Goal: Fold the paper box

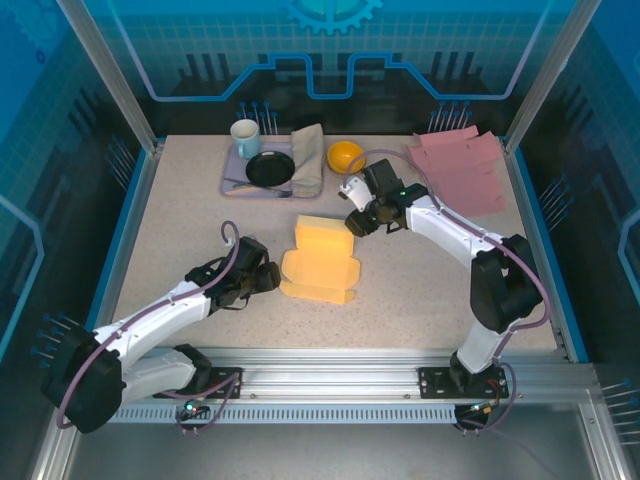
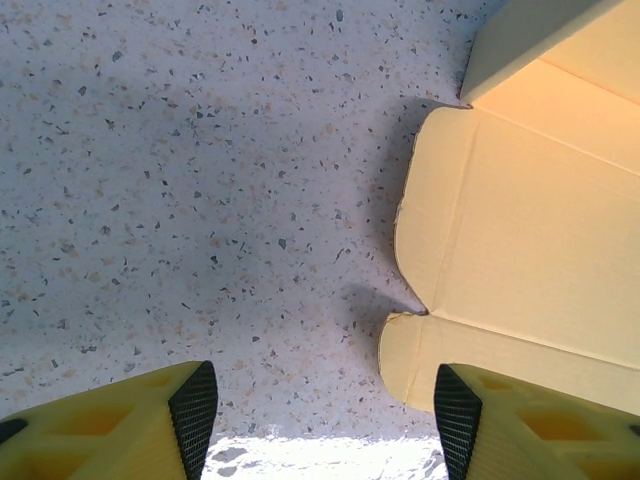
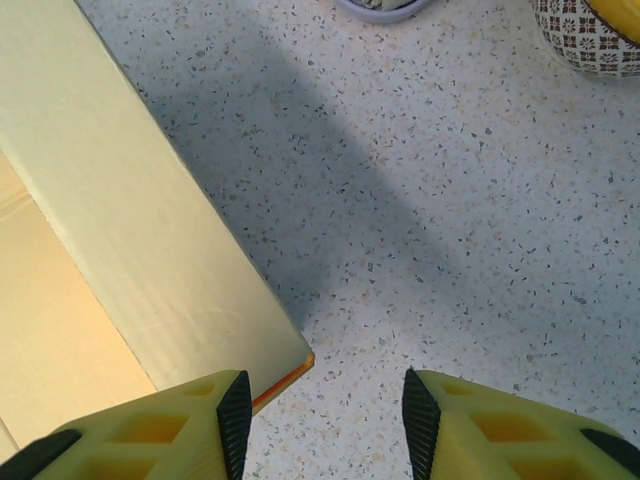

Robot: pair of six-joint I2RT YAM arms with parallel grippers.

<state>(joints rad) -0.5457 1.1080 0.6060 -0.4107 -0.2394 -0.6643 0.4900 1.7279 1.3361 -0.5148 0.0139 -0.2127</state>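
Note:
The yellow paper box (image 1: 320,265) lies partly folded in the middle of the table, its far panel (image 1: 325,235) tilted up. My left gripper (image 1: 272,277) sits at the box's left edge, open. In the left wrist view its fingertips (image 2: 325,420) span bare table, and the right pad (image 2: 455,415) hangs over the rounded side flap (image 2: 520,250). My right gripper (image 1: 356,224) is at the raised panel's right end, also open. In the right wrist view its fingertips (image 3: 328,425) straddle table, with the panel's corner (image 3: 130,220) just beside the left pad (image 3: 235,420).
At the back stands a purple tray (image 1: 235,180) with a cup (image 1: 245,138), a black plate (image 1: 270,168) and a folded cloth (image 1: 308,155). A yellow bowl (image 1: 346,156) sits next to it, and pink sheets (image 1: 462,165) lie at the back right.

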